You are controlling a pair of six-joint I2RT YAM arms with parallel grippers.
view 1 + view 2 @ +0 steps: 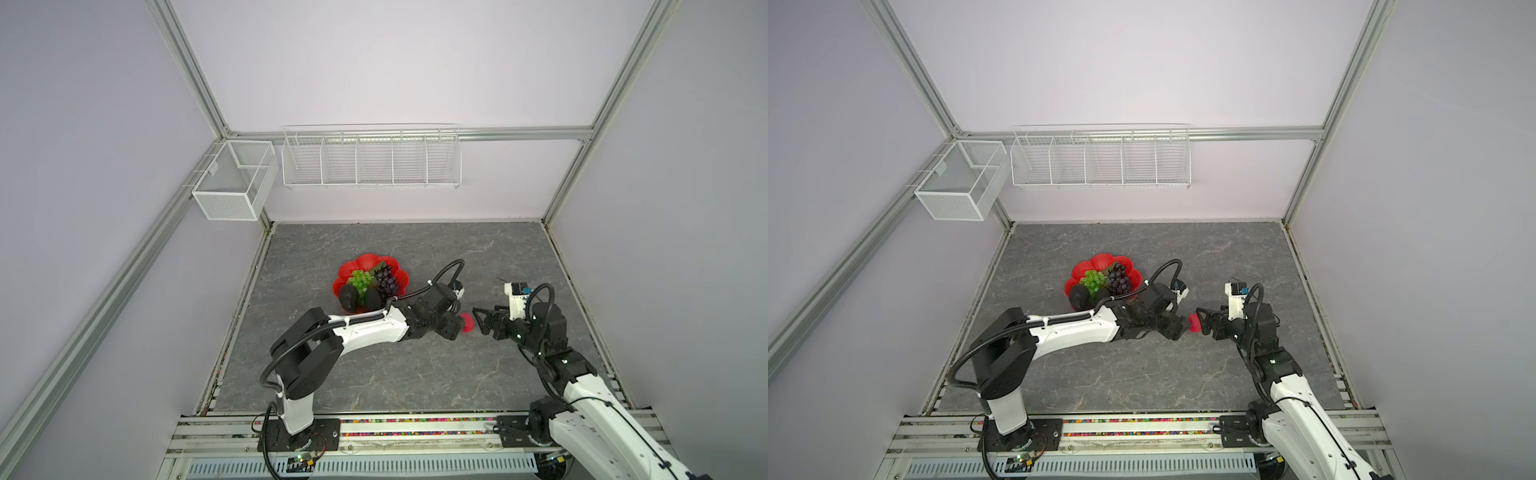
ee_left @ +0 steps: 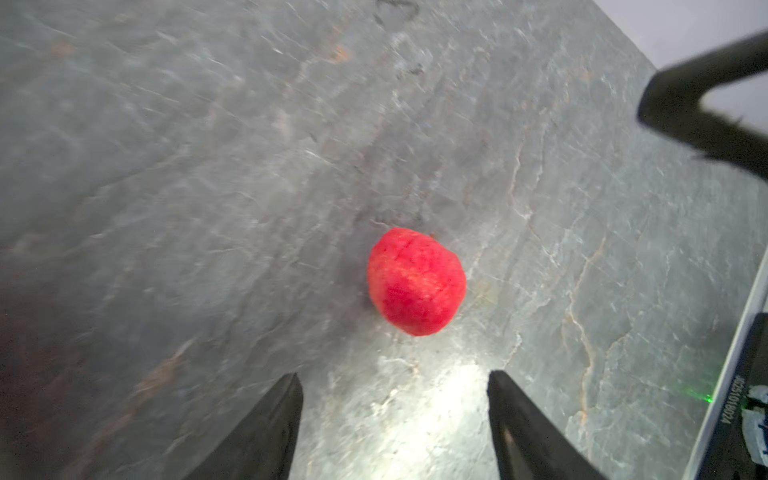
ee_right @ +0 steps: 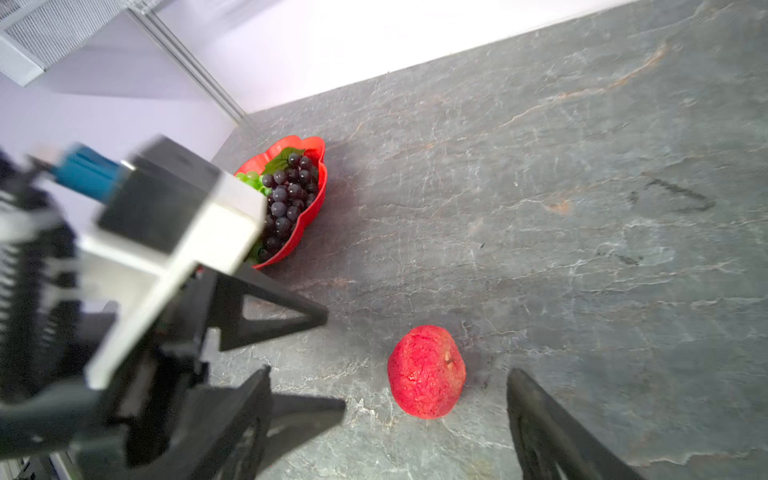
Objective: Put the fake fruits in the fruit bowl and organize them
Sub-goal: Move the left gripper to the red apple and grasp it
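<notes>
Left tool (image 2: 392, 374) spread, empty; right tool (image 3: 389, 370) spread too; near-round red fruit (image 2: 417, 281) between them, stem scar seemingly upward.

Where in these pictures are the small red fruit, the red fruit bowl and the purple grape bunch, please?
small red fruit (image 2: 417, 281): left wrist view, middle of its upper side.
red fruit bowl (image 1: 366, 260): in a top view, bare far petal of rim.
purple grape bunch (image 3: 289, 195): right wrist view, centre of the cluster.
</notes>
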